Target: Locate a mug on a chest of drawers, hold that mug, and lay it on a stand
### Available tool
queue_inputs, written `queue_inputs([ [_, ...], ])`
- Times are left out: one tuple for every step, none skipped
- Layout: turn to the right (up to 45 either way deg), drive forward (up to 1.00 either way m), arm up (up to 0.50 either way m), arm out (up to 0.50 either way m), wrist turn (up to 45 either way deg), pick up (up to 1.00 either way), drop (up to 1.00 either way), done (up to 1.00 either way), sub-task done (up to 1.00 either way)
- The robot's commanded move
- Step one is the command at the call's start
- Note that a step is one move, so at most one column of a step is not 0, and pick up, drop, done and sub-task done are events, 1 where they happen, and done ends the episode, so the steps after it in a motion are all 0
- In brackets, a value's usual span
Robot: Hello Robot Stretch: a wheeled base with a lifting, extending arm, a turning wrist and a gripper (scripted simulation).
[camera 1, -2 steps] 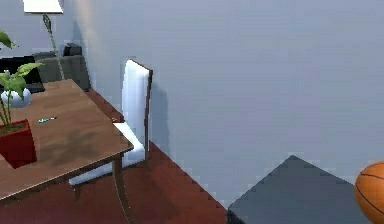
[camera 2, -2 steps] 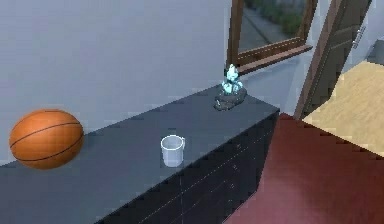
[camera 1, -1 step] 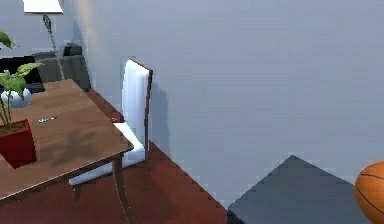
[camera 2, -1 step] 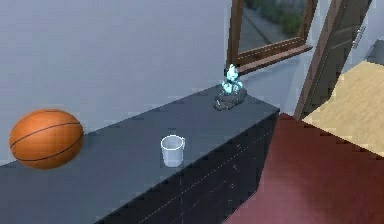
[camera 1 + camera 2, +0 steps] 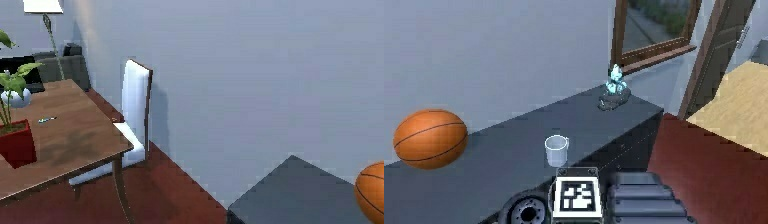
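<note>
A small pale cup-shaped mug [image 5: 557,150] stands upright on the dark grey top of a long low chest [image 5: 494,165] in the arm side view. Just below it, at the bottom edge, sits a white marker square [image 5: 578,197] on the arm's end. The gripper's dark body [image 5: 524,212] lies to the right of that square, over the chest top. Its far end is cut off by the edge, so I cannot tell whether it holds anything. The corner of the same dark chest [image 5: 300,195] appears at the forward view's bottom right.
An orange basketball [image 5: 429,137] rests on the chest left of the mug, and a small pale blue figurine [image 5: 615,88] stands at its far right end. A wooden table [image 5: 70,135] with a red-potted plant [image 5: 15,140] and a white chair [image 5: 135,110] stand ahead by the wall. A window [image 5: 654,35] and door frame [image 5: 719,50] are on the right.
</note>
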Motion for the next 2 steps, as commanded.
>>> queue_inputs([
  [0.0, 0.00, 0.00, 0.28, 0.0, 0.00, 0.00, 0.00, 0.00],
  [0.0, 0.00, 0.00, 0.00, 45.0, 0.00, 0.00, 0.00, 0.00],
])
